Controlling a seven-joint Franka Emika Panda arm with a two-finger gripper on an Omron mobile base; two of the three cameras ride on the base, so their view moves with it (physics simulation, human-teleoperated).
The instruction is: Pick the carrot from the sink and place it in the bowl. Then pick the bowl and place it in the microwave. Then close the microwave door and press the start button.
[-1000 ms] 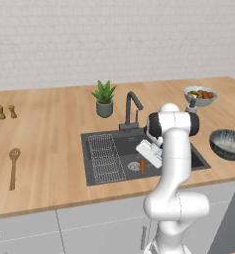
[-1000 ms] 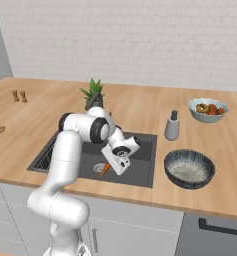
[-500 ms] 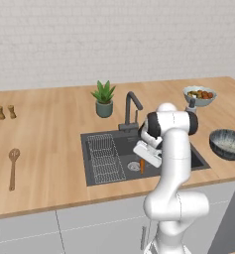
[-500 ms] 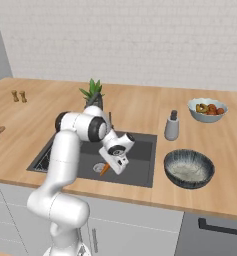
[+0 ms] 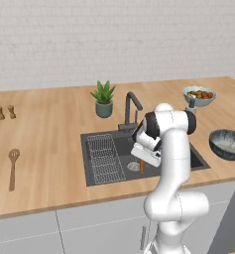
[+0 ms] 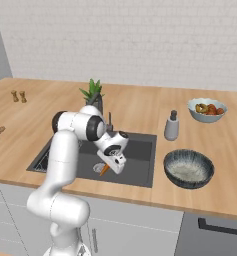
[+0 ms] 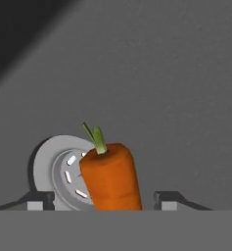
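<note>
My arm reaches down into the sink, with the gripper low over the basin floor. The carrot lies in the sink beside the round drain; in the hand view it stands between the two fingertips, its green stub pointing up the picture. The fingertips sit well apart on either side of the carrot, with a clear gap on each side, so I read the claw as wide and not yet gripping.

From the right base view, the carrot shows as a short orange stick just below the gripper, near the front wall of the sink. A wire rack occupies the left half of the basin, and the dark faucet rises behind it.

The bowl rests on the wooden counter to the right of the sink, well apart from the carrot. Behind it stand a soap dispenser and a fruit bowl. A potted plant sits behind the sink. On the counter's left side I see a wooden spoon and two small shakers.
</note>
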